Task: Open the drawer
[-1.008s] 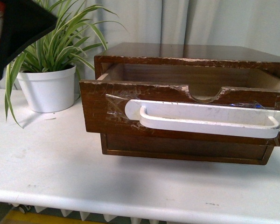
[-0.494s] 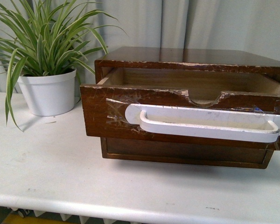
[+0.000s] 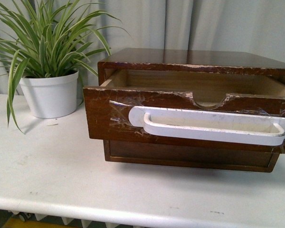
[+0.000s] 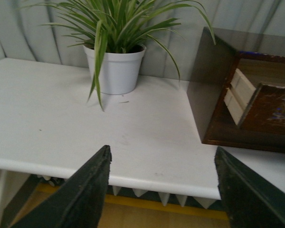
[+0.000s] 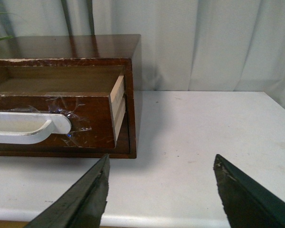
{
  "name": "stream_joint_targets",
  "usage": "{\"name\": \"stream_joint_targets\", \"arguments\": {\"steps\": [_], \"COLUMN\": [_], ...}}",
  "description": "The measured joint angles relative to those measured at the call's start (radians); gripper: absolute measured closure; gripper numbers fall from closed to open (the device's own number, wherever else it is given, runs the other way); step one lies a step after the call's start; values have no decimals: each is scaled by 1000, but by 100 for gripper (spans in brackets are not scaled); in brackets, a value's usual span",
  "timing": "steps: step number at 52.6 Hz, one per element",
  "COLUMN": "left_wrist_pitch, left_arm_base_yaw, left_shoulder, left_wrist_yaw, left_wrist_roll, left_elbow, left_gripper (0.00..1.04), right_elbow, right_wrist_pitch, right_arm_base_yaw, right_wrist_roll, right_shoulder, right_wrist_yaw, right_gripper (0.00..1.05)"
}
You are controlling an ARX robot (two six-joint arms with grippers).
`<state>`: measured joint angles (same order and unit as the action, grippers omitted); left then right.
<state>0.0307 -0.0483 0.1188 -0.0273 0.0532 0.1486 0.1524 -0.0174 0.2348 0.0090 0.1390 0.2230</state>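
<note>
Two drawers show in the front view: the upper drawer (image 3: pixel 133 116), white handle (image 3: pixel 211 125) taped on, juts from its cabinet (image 3: pixel 190 57) beside a potted plant (image 3: pixel 47 90). Left wrist view: left gripper (image 4: pixel 161 190) spread, empty. Right wrist view: right gripper (image 5: pixel 159 194) likewise released.

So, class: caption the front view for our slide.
Drawer pulled partly open, white handle facing us, potted plant beside it.

The drawer (image 5: pixel 61 121) stands pulled out of its cabinet (image 5: pixel 133 95), its pale side board showing. The white handle (image 5: pixel 23 128) is taped to its dark front. The right gripper (image 5: pixel 159 192) hangs off the near table (image 5: pixel 204 137) edge, fingers (image 5: pixel 80 202) spread wide, holding nothing. A pale curtain (image 5: pixel 204 42) hangs behind.
</note>
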Motion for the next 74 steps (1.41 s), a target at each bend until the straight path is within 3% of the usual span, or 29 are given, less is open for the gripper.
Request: {"name": "stream_joint_targets", "arguments": {"steps": [7,11,13,17,62,65,74], "left_wrist_pitch": [-5,-8,-11,-16,-25,-25,-25], "left_arm_base_yaw": [42,42,42,44,45,45,45], "left_shoulder": [-22,-31,-38,-50,-116,-116,-116], "left_wrist_yaw": [22,25,24,27,25,25,25], "left_wrist_roll": [-30,-35,-37,-40,-46,-46,-46], "left_elbow": [-34,-49,-58,-71,-136,-136,-136], "left_gripper": [62,75,84,101,101,92,64], "right_elbow": [-31,-46,-55,-70,-145,-145,-145], "right_wrist_pitch": [2,2,2,3,14,14,14], "right_arm_base_yaw": [-60,-136,-200,-230,-231,-231,-231], "right_wrist_roll": [-4,-6,-6,-8,-10,-11,-11], "right_shoulder": [-26,-43,-55,-67,-135,-135,-135], "right_wrist_yaw": [-60,-167,-214,-214,-222,-222,-222], "right_gripper": [62,74,85,103,103,103,74]}}
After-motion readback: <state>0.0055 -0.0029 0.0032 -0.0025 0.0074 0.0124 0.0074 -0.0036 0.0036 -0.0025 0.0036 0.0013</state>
